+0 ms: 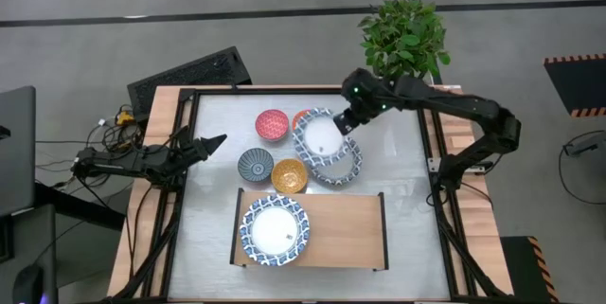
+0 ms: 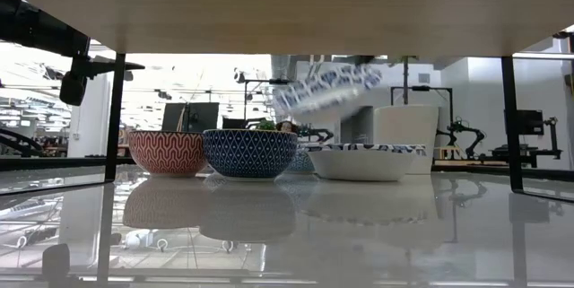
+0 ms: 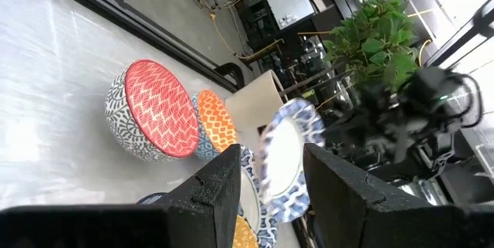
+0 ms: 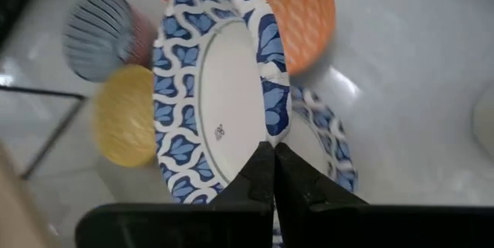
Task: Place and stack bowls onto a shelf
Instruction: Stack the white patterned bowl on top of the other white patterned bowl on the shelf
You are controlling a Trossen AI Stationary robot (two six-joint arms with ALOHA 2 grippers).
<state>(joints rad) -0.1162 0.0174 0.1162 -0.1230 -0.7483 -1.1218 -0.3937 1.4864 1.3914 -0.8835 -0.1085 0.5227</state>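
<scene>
The right hand (image 4: 272, 172) pinches the rim of a large round blue-and-white ceramic bowl with a white inside (image 1: 320, 137), held tilted in the air above a second bowl of the same pattern (image 1: 348, 168) resting on the counter (image 1: 407, 152) near its middle; the left hand (image 1: 210, 143), fingers spread, waits by the counter's left edge; the low light-wood shelf with black metal end frames (image 1: 346, 228) sits at the near edge, already carrying one blue-and-white bowl (image 1: 275, 230) at its left end; small pink-red (image 1: 272, 124), blue-grey (image 1: 255, 164) and yellow (image 1: 289, 175) bowls cluster between. The likely risk: a thin rim grip on a heavy, tilted bowl may slip, dropping it onto the bowl beneath; swinging low could clip the yellow bowl.
</scene>
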